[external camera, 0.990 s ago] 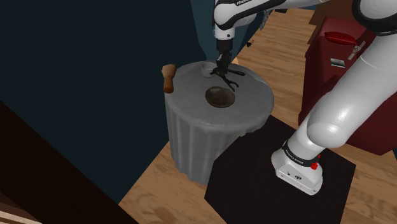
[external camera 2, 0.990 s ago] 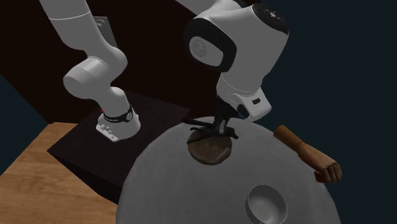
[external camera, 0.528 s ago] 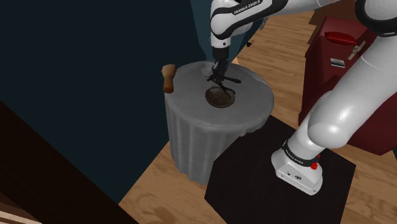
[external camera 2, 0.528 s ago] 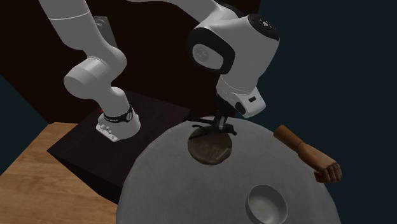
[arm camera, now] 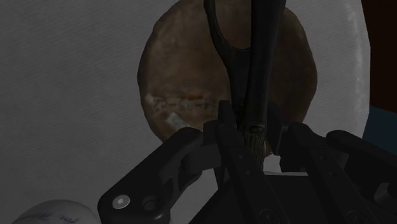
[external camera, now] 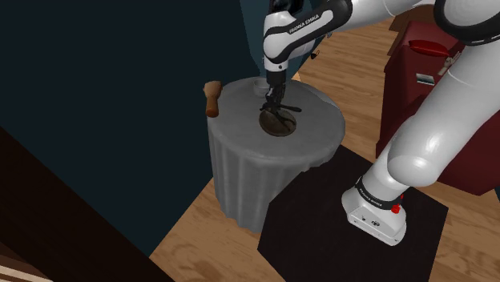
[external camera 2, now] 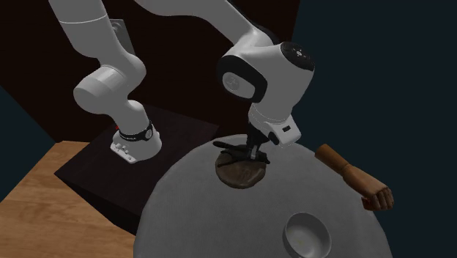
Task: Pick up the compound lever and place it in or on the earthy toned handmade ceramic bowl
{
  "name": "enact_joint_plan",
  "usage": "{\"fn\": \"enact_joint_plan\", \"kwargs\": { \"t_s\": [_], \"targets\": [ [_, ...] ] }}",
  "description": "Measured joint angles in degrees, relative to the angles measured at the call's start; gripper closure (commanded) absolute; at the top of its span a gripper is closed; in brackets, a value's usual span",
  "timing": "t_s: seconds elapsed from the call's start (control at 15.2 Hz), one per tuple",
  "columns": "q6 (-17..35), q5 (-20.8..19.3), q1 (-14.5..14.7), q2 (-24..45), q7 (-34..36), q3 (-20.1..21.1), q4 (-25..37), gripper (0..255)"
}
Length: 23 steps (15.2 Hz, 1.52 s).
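Since a second ago the compound lever (external camera: 282,108) has come down a little toward the brown bowl, carried in the gripper (external camera: 275,102). We now see it hanging over the brown bowl (external camera: 278,126).

- Lever: dark, thin-armed, off the cloth. In the second exterior view one arm of the lever (external camera 2: 228,146) sticks out past the bowl's (external camera 2: 242,176) far rim. We cannot tell whether its lowest part touches the bowl yet.
- Wrist view: the lever's shaft (arm camera: 259,70) runs out from between the fingers, with the bowl's mottled brown inside (arm camera: 178,76) right behind it. The gripper (arm camera: 253,137) is clamped on the shaft.
- Around: round table under a grey cloth (external camera 2: 198,220); small white bowl (external camera 2: 307,233) near its edge; wooden forearm-and-fist piece (external camera 2: 355,178) at another edge. Both are well apart from the brown bowl.

Our reading: pick-up done, carry nearly done. What is left is a short descent and release. The long arms may catch the rim and tip the lever out.
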Motion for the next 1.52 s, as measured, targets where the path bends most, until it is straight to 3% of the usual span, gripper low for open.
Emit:
{"fn": "enact_joint_plan", "kwargs": {
  "t_s": [0.4, 0.46, 0.86, 1.19, 1.52],
  "targets": [
    [0.7, 0.1, 0.0, 0.3, -0.1, 0.0, -0.2, 255],
    [0.7, 0.1, 0.0, 0.3, -0.1, 0.0, -0.2, 0],
    [0.7, 0.1, 0.0, 0.4, -0.1, 0.0, -0.3, 0],
    [-5.9, -0.3, -0.2, -1.2, 0.1, -0.1, 4.8, 0],
    [-6.6, -0.3, -0.1, -1.3, 0.2, -0.1, 5.3, 0]
  ]
}}
